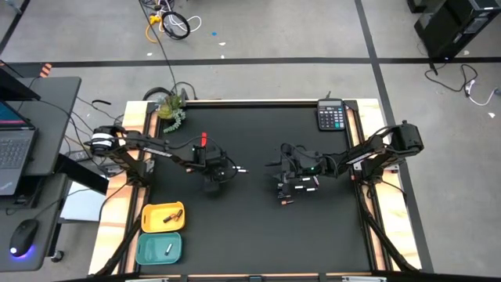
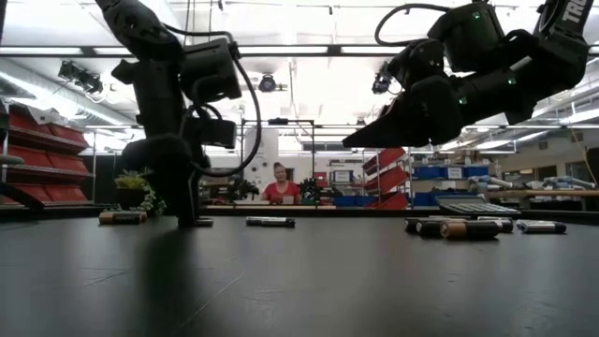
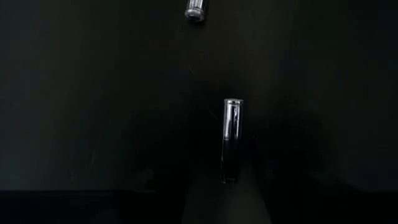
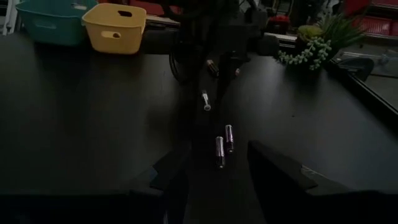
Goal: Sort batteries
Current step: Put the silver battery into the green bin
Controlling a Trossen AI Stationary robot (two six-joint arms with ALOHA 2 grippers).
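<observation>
Several batteries lie on the black table. One silvery battery [image 3: 231, 137] lies lengthwise just in front of my left gripper [image 3: 227, 199], its near end at the gap between the open fingers; another [image 3: 195, 9] lies farther on. My left gripper [image 1: 213, 185] points steeply down, its tips at the table top [image 2: 192, 221]. My right gripper [image 1: 280, 171] hangs open above the table [image 2: 363, 142], nothing between its fingers. More batteries [image 1: 301, 186] lie under and beside it, and two [image 4: 219, 151] show ahead of it. My left gripper comes from above, slanting down, with its fingertips at the table top on either side of the silvery battery's near end [image 3: 230, 177]. Whether they touch the battery I cannot tell; the battery lies flat on the table.
A yellow bin [image 1: 162, 217] and a teal bin [image 1: 159, 248] stand at the near left corner. A calculator [image 1: 331, 116] lies at the far right, a plant [image 1: 171, 110] at the far left. A dark battery [image 2: 122, 217] lies left of my left gripper. A person [image 2: 278, 184] sits far behind.
</observation>
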